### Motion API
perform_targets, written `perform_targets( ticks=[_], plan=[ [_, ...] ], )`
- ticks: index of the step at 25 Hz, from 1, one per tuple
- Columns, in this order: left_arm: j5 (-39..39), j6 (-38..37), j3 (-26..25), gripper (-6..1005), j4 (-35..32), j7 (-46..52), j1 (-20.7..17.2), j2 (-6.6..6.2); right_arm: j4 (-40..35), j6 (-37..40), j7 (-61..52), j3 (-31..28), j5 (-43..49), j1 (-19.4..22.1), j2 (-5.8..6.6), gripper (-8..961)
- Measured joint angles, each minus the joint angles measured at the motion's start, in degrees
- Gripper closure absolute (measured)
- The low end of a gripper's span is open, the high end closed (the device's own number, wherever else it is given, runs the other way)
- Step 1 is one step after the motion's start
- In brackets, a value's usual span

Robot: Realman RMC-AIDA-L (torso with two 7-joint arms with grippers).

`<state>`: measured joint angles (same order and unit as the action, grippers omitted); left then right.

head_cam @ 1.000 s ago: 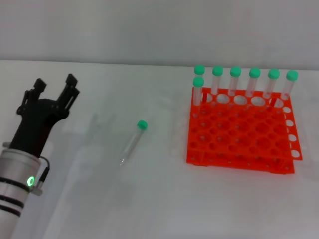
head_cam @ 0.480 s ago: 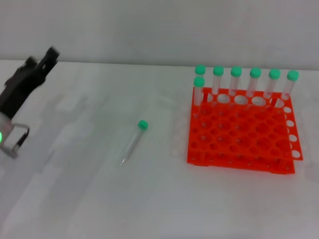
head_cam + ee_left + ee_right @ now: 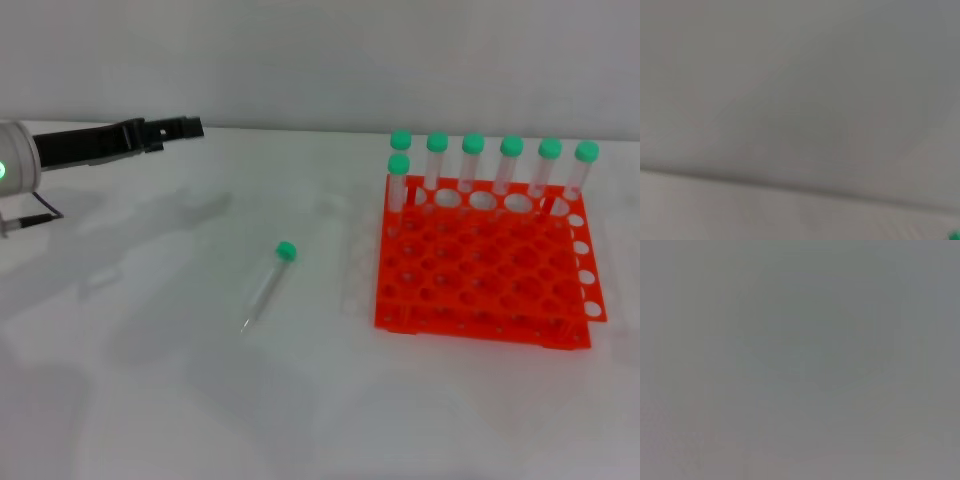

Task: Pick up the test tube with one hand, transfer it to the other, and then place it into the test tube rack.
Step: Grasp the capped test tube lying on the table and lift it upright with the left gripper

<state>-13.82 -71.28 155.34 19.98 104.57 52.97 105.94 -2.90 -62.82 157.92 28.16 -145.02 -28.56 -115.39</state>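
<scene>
A clear test tube [image 3: 266, 288] with a green cap lies on the white table, left of the rack, cap toward the back. The orange test tube rack [image 3: 478, 272] stands at the right with several green-capped tubes [image 3: 473, 166] upright along its back row. My left gripper [image 3: 186, 127] is at the far upper left, held level and pointing right, well behind and to the left of the lying tube and holding nothing. The right gripper is out of view. The left wrist view shows only a grey surface and a speck of green [image 3: 955, 235] at its corner.
The table's back edge [image 3: 300, 130] meets a plain grey wall. The right wrist view shows only flat grey.
My left arm has swung from the lower left, where it pointed up with open fingers, to the upper left, now lying level and pointing right. The tube and rack have not moved.
</scene>
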Motion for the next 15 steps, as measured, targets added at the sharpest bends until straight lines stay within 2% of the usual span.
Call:
perform_targets(
  ticks=[1, 3, 6, 11, 13, 15],
  plan=[
    [0.64, -2.24, 4.29, 123, 2.61, 4.41, 1.53, 0.26, -0.01, -0.16, 0.0, 0.0, 0.0, 0.0, 0.0, 124],
    [3.69, -5.29, 7.44, 124, 6.15, 10.34, 3.29, 0.42, -0.05, -0.36, 0.0, 0.04, 0.0, -0.11, 0.0, 126],
    [11.77, -8.87, 7.81, 124, 10.74, 18.94, 6.28, 0.41, -0.19, -0.44, 0.01, 0.59, 0.0, -0.44, 0.08, 128],
    [23.98, -11.34, 7.79, 124, 12.45, 26.62, 11.38, 0.31, -0.71, -0.1, 0.01, 1.11, 0.0, -0.47, 0.29, 131],
    [28.98, -11.28, 7.77, 124, 12.25, 28.93, 13.6, 0.72, -0.72, 0.21, 0.02, 1.68, 0.0, -0.51, 0.38, 133],
    [34.66, -11.05, 7.76, 124, 12.05, 31.19, 16.23, 1.78, -0.72, 0.43, 0.02, 2.15, 0.0, -0.63, 0.45, 134]
  ],
)
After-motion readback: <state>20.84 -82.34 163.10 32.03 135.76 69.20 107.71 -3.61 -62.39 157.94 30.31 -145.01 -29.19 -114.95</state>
